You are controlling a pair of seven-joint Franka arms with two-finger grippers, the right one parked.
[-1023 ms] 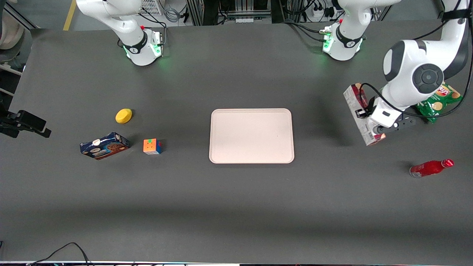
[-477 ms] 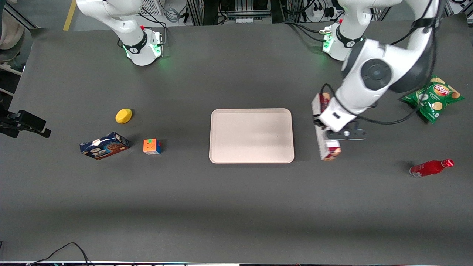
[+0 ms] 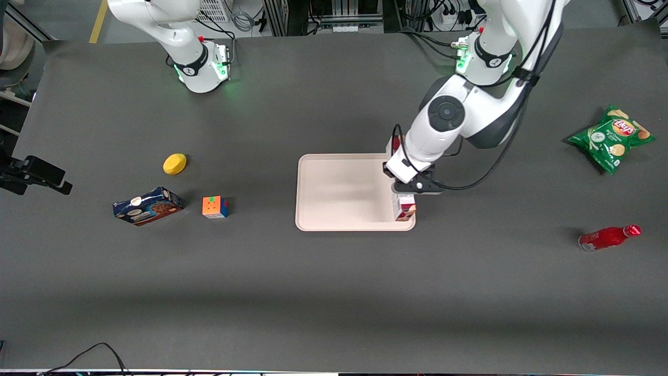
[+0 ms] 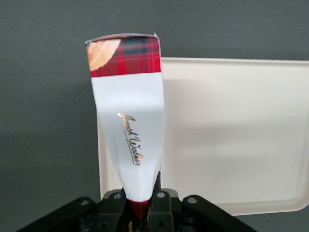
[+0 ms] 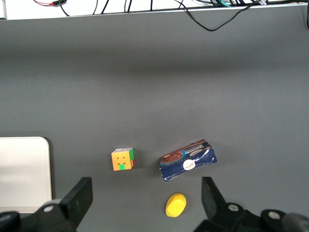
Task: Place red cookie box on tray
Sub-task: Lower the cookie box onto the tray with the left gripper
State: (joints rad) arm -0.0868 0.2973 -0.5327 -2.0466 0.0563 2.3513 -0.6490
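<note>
gripper (image 3: 406,184) clamps red cookie box (image 3: 403,208) over tray (image 3: 344,193) (dark grey table (image 3: 313,287)).

gripper (image 3: 406,187) hides much of red cookie box (image 3: 404,208).

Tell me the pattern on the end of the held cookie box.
Red plaid, on the red cookie box in the gripper; left wrist view.
</note>
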